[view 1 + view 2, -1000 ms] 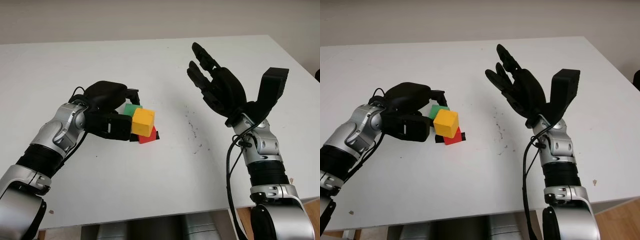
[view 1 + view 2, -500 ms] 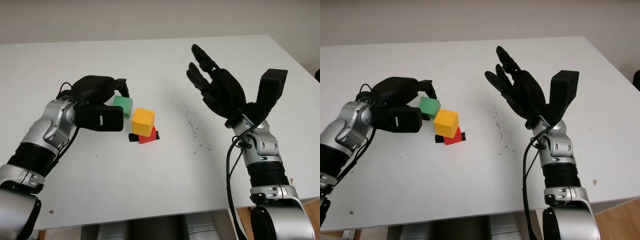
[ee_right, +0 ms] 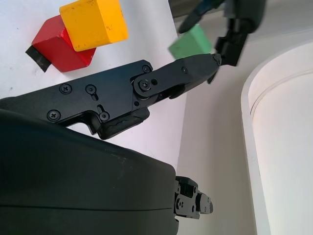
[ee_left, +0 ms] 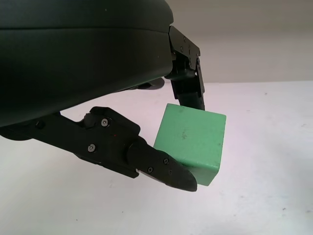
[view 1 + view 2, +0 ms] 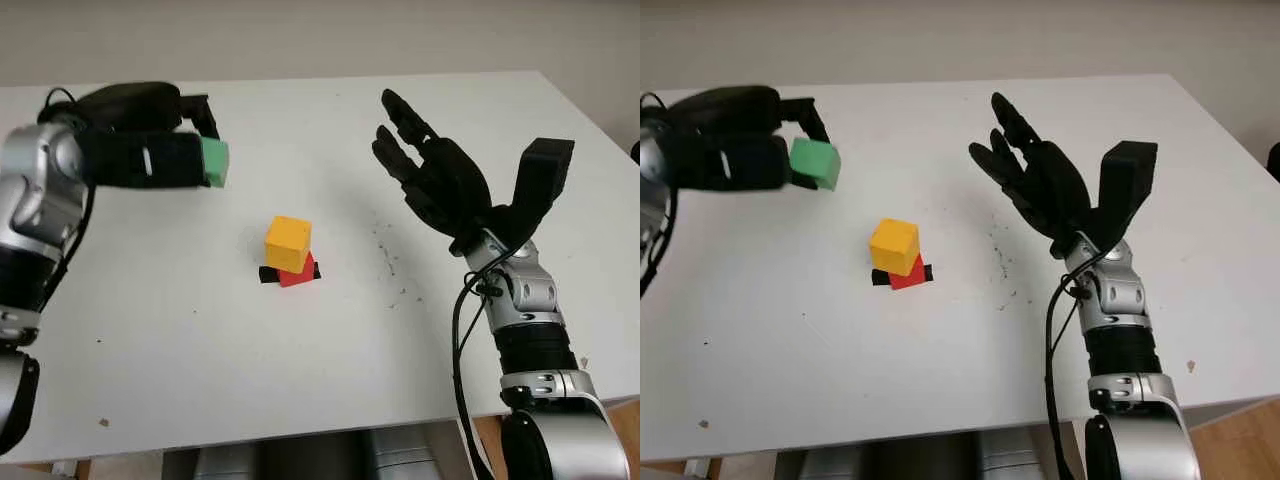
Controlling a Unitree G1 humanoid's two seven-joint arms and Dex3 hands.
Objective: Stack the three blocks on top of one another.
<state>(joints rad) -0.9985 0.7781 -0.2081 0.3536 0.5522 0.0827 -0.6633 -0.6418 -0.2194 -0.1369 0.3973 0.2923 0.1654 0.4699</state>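
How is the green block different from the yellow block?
The green block is pinched in the left hand, up off the table; the yellow block sits on the red block, with no hand touching it. The green block is over by the robot's left side; the yellow block is near the middle of the white table. Besides colour, both look like plain cubes of about the same size.

Head stereo pair: both eyes look forward and down on the white surface (image 5: pixel 330 380) from slightly offset spots, sharing the yellow block (image 5: pixel 287 243) on the red block (image 5: pixel 297 272) at centre, the left arm entering from the left edge, the right arm from the bottom edge. Left wrist camera: very close beside the left hand (image 4: pixel 83 63), facing along its fingers to the green block (image 4: pixel 191 141). Right wrist camera: tight against the right hand (image 3: pixel 88 166), looking across the surface at the same stack and green block.
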